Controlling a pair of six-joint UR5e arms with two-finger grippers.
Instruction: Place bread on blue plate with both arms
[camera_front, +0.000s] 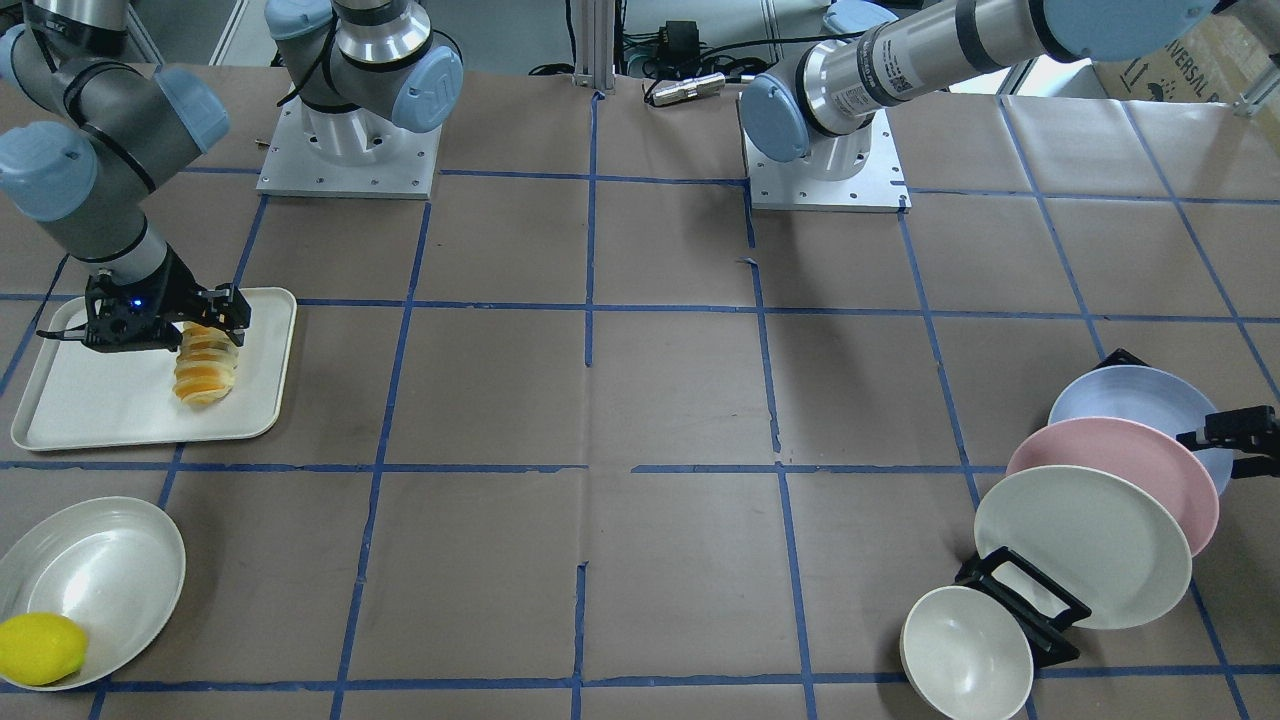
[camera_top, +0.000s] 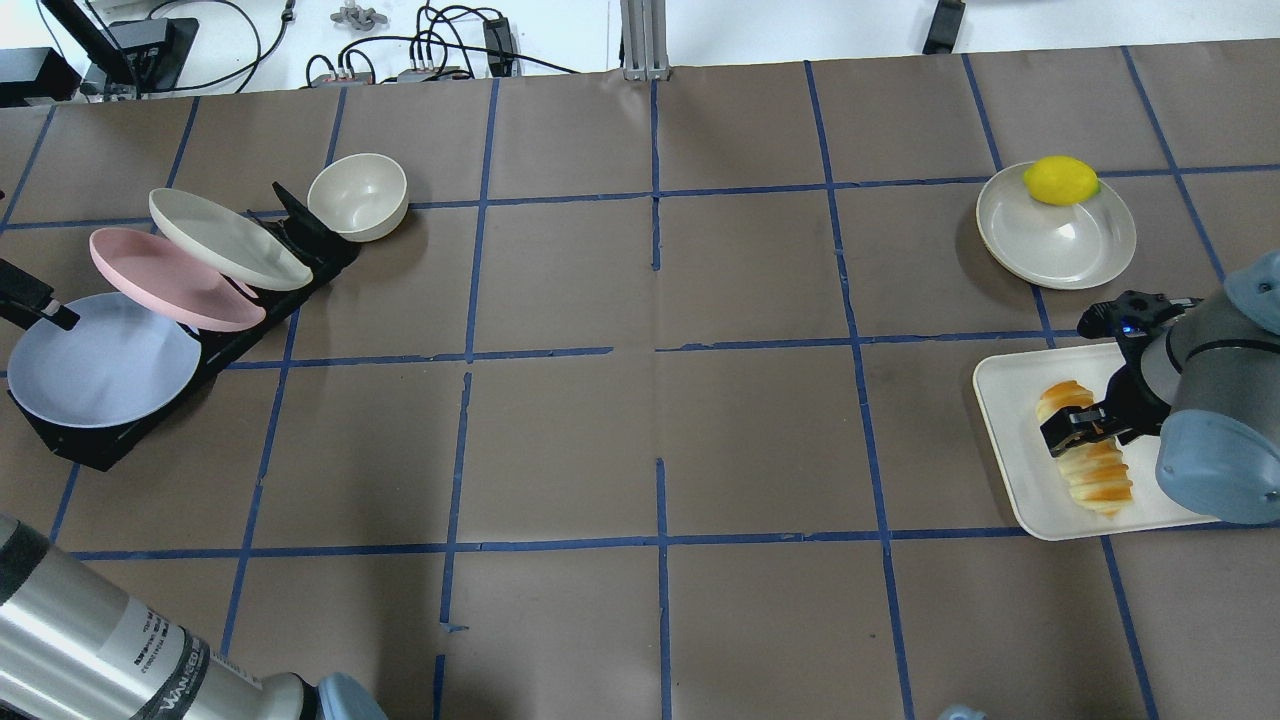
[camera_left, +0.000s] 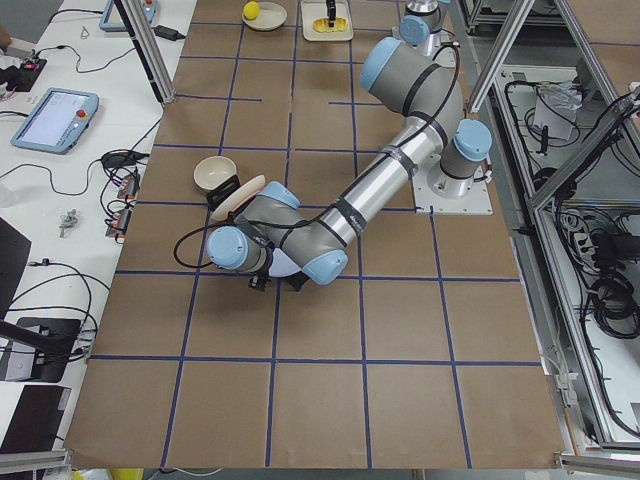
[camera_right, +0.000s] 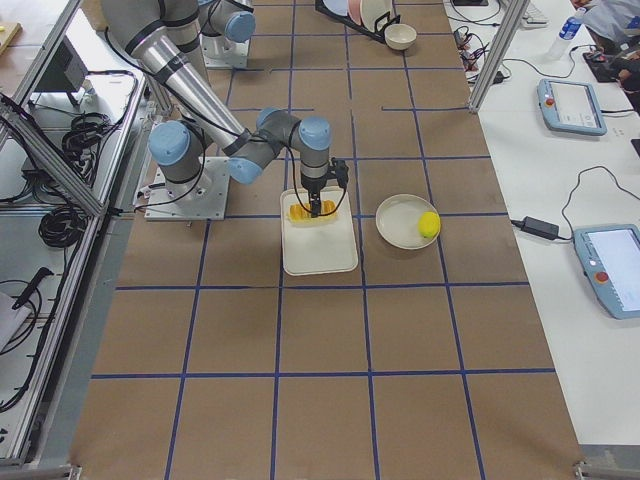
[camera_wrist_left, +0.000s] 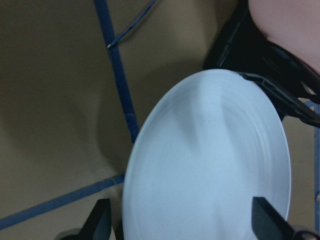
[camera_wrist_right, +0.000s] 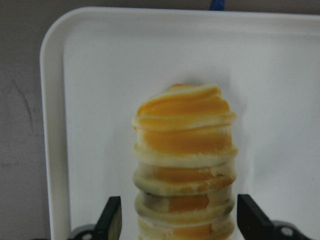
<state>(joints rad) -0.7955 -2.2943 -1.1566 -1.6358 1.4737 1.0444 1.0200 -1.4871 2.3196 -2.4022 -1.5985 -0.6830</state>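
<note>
At lower right in the overhead view, the golden-orange and cream striped bread loaf (camera_top: 1095, 475) lies on a white rectangular tray (camera_top: 1010, 440). The right arm (camera_top: 1200, 420) has its 2 jaws open, straddling the loaf. The left arm (camera_top: 80, 640) has its jaws wide open around the racked pale blue round plate (camera_wrist_left: 210, 150).
</note>
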